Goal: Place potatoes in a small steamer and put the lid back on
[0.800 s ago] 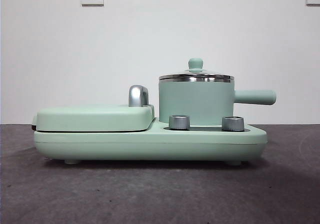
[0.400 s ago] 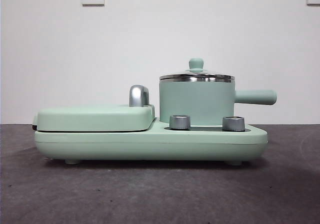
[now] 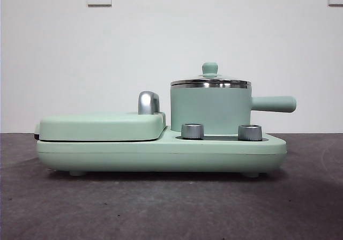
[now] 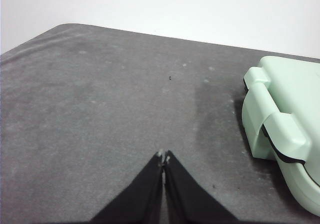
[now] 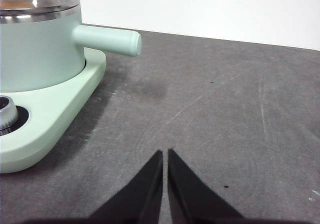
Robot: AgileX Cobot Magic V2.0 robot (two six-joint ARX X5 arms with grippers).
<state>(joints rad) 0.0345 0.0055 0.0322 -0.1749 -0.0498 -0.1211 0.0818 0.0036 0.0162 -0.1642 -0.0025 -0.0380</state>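
Showing 1 steamer (image 3: 210,109), 1 lid (image 3: 210,79) on it, 2 knobs (image 3: 192,130), both grippers closed, empty.

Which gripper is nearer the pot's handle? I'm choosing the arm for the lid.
Right. The right gripper sits over bare table just off the pot's handle. The left gripper is beyond the appliance's far end, beside the griddle cover.

The front view looks level and close at the cooker base (image 3: 161,151). Each wrist view looks down past its own jaws across the grey table (image 4: 100,109), showing opposite cooker ends.
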